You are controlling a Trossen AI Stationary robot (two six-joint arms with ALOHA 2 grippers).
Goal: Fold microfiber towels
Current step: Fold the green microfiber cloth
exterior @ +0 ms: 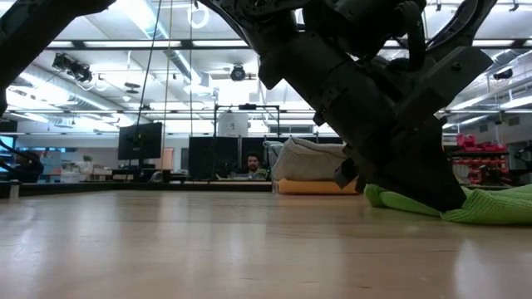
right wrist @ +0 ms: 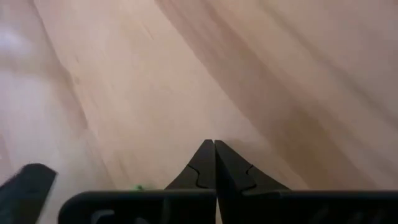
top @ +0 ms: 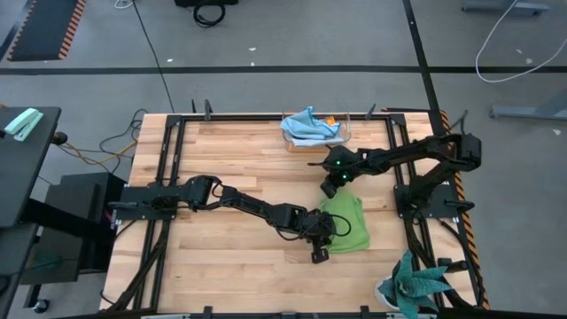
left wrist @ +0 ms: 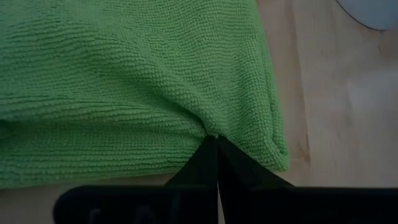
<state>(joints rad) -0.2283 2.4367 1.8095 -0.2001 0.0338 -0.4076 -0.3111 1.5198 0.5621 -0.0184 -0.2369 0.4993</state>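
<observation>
We're working the lime green towel, lying bunched on the right half of the table, nearer the near edge than the far one. Left gripper is sitting at the towel's near-left side, fingertips pressed together and pinching a small bit of the towel's hem, judging by the left wrist view. Right gripper is hovering at the towel's far edge; its fingers are also closed, but the right wrist view is showing only bare wood under them, so we're reading it as holding nothing. Light blue towel is sitting heaped in the clear plastic box at the far edge, with something orange beside it that we can't identify. Teal cloth is sitting heaped in a white bin at the near-right corner. Risks: the left pinch is looking thin, so the hem could be slipping out on a lift; with only one corner held, the cloth would be dragging and bunching instead of folding flat. Both arms are converging on one towel, so they could be colliding. Room: lots of open wood to the left; to the right the table edge and the bin of teal cloth are close, so folding leftward is looking safer.
</observation>
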